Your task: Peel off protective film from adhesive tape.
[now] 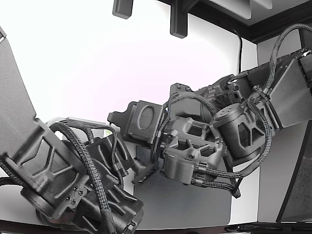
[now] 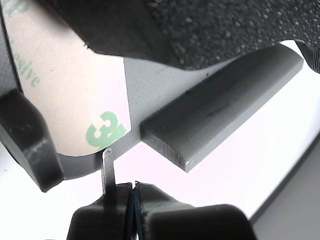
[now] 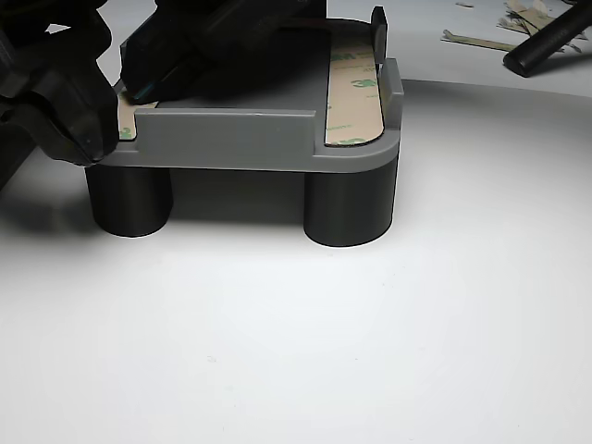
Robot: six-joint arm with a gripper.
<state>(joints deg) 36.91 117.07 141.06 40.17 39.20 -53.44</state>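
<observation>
A grey holder (image 3: 231, 139) stands on round black legs (image 3: 350, 205) on a white table (image 3: 305, 342). In the other view, a strip of tan film (image 3: 354, 97) printed with green marks lies along the holder's right side, running from near to far beside a low raised wall. A second patch of the same film (image 2: 65, 95) sits at the holder's left end, where the wrist view shows it close up with a green "3" logo near its rounded corner. The gripper (image 2: 131, 200) sits right at that corner: its two dark fingers (image 2: 100, 217) are pressed together with almost no gap, and a thin grey blade on the left finger reaches up to the edge of the film, but the film's corner still lies flat, with nothing pinched. A grey bar (image 2: 225, 107) of the holder crosses just beside the corner. In the exterior view two dark arms (image 1: 195, 141) meet over a grey mat (image 1: 185, 200), one from the exterior view's left and one from its right. Scraps of peeled film (image 3: 481, 39) lie on the table far to the right in the other view.
</observation>
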